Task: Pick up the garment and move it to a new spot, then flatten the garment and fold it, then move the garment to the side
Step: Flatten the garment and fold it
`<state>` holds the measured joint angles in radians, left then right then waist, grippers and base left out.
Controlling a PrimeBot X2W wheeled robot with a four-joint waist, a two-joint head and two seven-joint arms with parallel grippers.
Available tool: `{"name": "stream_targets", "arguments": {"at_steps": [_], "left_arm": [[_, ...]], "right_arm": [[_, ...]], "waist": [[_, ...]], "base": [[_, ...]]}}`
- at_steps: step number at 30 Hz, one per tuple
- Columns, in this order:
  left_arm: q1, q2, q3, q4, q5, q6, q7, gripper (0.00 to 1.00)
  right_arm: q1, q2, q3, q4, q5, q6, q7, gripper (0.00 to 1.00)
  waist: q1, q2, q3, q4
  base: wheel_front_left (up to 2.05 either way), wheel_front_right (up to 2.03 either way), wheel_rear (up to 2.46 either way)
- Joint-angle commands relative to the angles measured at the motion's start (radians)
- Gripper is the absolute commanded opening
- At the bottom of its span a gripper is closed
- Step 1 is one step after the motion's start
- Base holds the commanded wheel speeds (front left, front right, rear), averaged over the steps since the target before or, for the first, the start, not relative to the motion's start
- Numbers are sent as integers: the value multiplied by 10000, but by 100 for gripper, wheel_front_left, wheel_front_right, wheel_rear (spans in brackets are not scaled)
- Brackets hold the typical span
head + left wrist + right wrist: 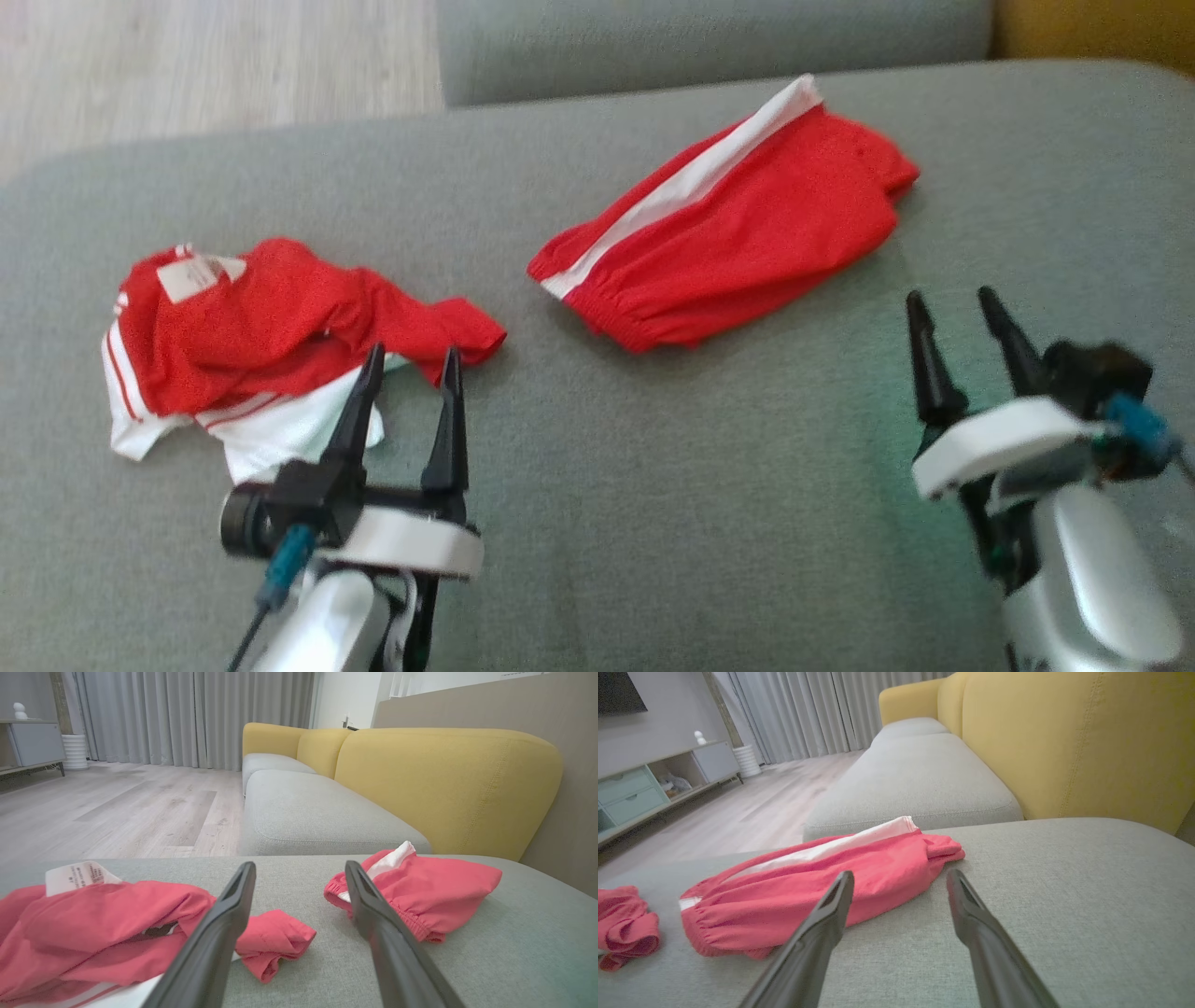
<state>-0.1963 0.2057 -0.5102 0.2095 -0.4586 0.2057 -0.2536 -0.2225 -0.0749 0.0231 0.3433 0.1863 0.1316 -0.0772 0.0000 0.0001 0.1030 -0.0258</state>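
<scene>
At the bottom left of the head view, the left gripper point(414, 351) is hovering over the grey seat cushion point(653, 485) with its two dark fingers point(357, 420) spread wide and gripping nothing. Its fingertips are pointing at the lower right edge of the crumpled garment point(271, 327). The left finger is overlapping the garment's white fabric in that view, and contact cannot be confirmed. This red-and-white garment is lying bunched at the centre left of the frame, with a white label point(191, 275) facing up at its upper left. At the bottom right, the right gripper point(951, 295) is standing equally wide open and empty, with its fingertips just below the right end of the folded garment point(747, 233) and clear of it. This red piece, with a white side stripe, is lying flat and diagonal at the upper centre of the frame, well apart from the crumpled one. The wooden floor point(187, 65) is showing at the upper left.
</scene>
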Motion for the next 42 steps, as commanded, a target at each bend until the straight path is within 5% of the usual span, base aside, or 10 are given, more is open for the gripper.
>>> {"name": "stream_targets", "arguments": {"at_steps": [1,7,18,32,33,34,35,42], "left_arm": [[-736,-42,507,-231,105,-109,-81,100],[-1330,-393,672,-102,434,-531,-81,100],[-1855,-1027,874,365,792,-1160,-81,100],[-2065,-1349,1269,466,1186,-1706,-82,100],[-2073,-1361,1302,472,1215,-1717,-82,100],[-2079,-1372,1335,484,1248,-1725,-82,100],[-2076,-1381,1368,498,1279,-1733,-82,100],[-1889,-1439,1598,573,1425,-1826,-82,100]], "right_arm": [[-722,37,-32,-344,-194,-9,400,100],[-2661,59,-1395,70,-457,-9,1823,100],[-6215,-514,-4184,3729,-1495,-9,3579,100],[-7711,-1120,-4788,6615,-2853,-9,3440,100],[-7788,-1110,-4682,6746,-2859,-9,3379,92],[-7851,-1116,-4601,6859,-2846,-9,3287,17],[-7894,-1136,-4507,6959,-2829,-9,3175,0],[-7566,-1432,-3907,7421,-2338,-9,2172,0]], "waist": [[0,-1,531,282],[0,-1,1596,786],[0,-1,2725,1693],[0,-1,3146,2035],[0,-1,3160,2016],[0,-1,3160,1984],[0,-1,3145,1940],[0,-1,2753,1442]], "base": [[0,0,0],[0,0,0],[0,0,0],[0,0,0],[0,0,0],[0,0,0],[0,0,0],[0,0,0]]}}
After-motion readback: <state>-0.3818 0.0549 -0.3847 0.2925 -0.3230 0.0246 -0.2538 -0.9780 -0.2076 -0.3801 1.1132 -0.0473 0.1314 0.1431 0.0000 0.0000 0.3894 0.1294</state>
